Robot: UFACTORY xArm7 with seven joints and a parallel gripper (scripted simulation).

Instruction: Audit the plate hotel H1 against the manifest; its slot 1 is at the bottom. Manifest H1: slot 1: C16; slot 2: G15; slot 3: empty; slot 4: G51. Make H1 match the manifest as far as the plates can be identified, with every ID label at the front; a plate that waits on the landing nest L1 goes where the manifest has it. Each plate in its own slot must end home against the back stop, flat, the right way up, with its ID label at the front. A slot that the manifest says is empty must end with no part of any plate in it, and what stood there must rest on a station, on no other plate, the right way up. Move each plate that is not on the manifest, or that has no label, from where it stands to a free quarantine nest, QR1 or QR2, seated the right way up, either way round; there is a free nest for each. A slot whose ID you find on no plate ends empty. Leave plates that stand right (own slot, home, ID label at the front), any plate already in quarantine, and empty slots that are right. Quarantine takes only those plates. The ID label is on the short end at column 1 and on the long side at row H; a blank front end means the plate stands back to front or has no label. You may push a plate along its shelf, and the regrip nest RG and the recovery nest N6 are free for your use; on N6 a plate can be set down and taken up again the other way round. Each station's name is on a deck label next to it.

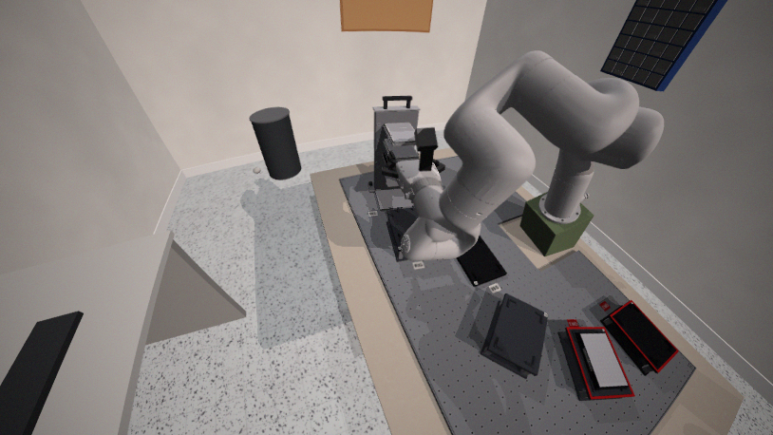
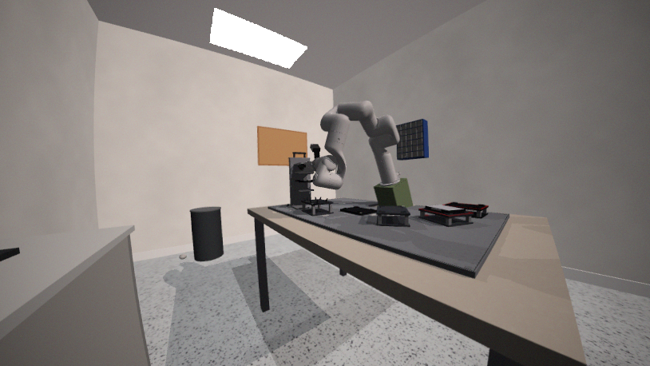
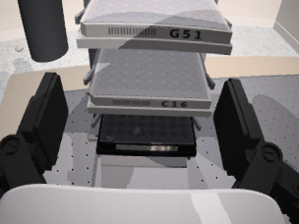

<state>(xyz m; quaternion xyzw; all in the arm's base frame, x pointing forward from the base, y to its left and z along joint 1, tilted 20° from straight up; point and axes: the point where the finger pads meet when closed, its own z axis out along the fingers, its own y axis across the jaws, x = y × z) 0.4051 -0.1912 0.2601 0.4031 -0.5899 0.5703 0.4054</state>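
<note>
The plate hotel H1 [image 1: 396, 145] stands at the far end of the deck and also shows in the side view [image 2: 300, 184]. In the wrist view its top plate [image 3: 153, 9] is pale and reads G51 on its front end. The pale plate [image 3: 149, 84] on the shelf just below reads C16 at the front. Lower down lies a dark plate or nest [image 3: 148, 135] with a pale strip on its front edge; I cannot read it. My gripper [image 3: 142, 93] is open and empty, a little in front of the hotel, with its fingers wide on either side of the stack.
A red-framed quarantine nest [image 1: 599, 359] holds a white plate; the red-framed nest beside it [image 1: 643, 335] is empty. A dark tilted nest [image 1: 516, 332] and a flat black nest [image 1: 480, 262] lie mid-deck. A dark bin [image 1: 275, 141] stands on the floor.
</note>
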